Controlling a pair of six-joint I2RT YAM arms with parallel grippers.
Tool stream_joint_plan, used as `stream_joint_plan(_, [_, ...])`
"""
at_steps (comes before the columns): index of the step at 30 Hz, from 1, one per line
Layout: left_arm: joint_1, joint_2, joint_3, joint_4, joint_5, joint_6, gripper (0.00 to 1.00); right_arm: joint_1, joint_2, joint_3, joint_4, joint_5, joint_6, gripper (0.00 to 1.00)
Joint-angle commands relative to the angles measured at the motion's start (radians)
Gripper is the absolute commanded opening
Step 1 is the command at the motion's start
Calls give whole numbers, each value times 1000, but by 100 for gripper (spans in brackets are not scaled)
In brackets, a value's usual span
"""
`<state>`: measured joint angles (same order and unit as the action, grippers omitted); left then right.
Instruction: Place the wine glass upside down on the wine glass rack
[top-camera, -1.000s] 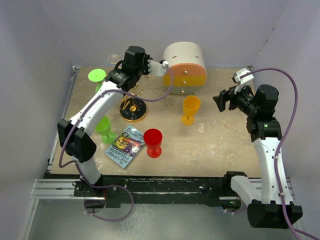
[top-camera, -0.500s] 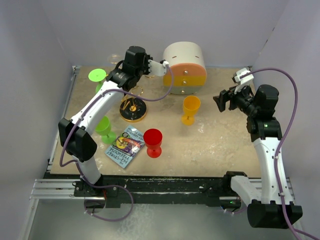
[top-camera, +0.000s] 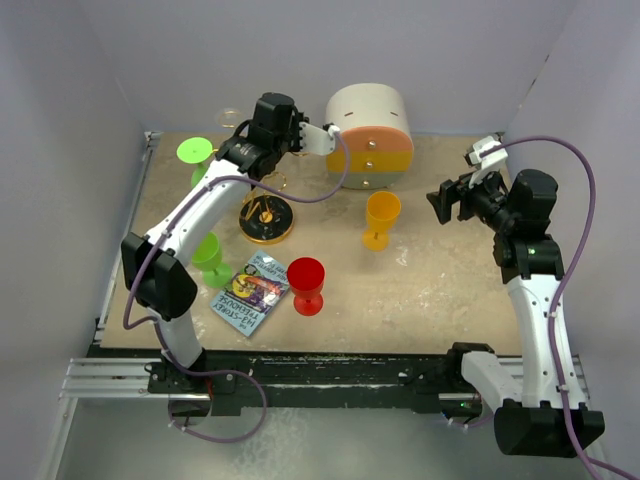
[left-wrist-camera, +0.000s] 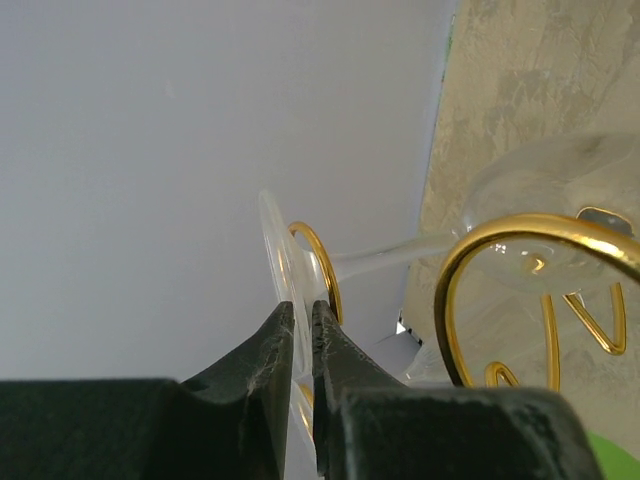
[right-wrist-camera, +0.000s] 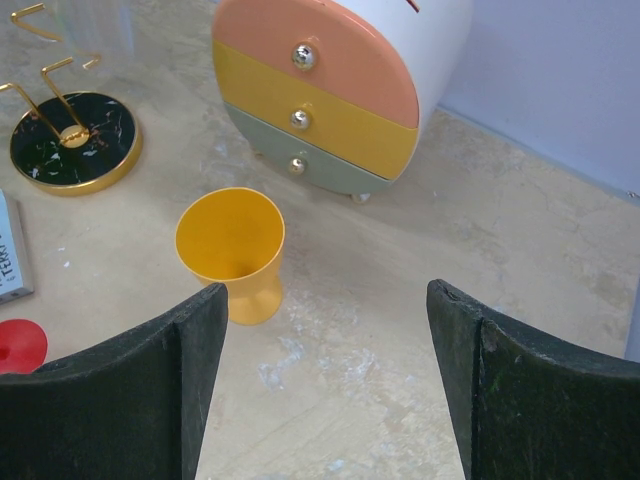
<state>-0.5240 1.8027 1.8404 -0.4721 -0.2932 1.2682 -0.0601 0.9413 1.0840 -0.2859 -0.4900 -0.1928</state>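
Straddling the foot of the wine glass beside a wine glass rack loop, the left gripper shows barely parted jaws; grip unclear.

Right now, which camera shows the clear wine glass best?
The left wrist view: the wine glass fills it, foot between the left claw tips, stem through a gold loop of the rack. The top view shows only a faint rim by the claw; the right wrist view, a faint clear patch at its top edge.

A white-and-orange drawer box, an orange cup, a red goblet, a green goblet and a booklet sit on the table.
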Motion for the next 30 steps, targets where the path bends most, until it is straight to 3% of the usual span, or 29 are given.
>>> stream_joint_plan(1, [4,-11,61,18,17,-25,16,-4,-13,-3,30,-17,-17,83])
stream_joint_plan(12, [4,-25,64,15,49,-72,28,-4,-12,-4,32,-16,-17,83])
stream_joint_plan(30, [4,-54,40,113,58,-147,36,-6,-10,-6,32,-19,-19,83])
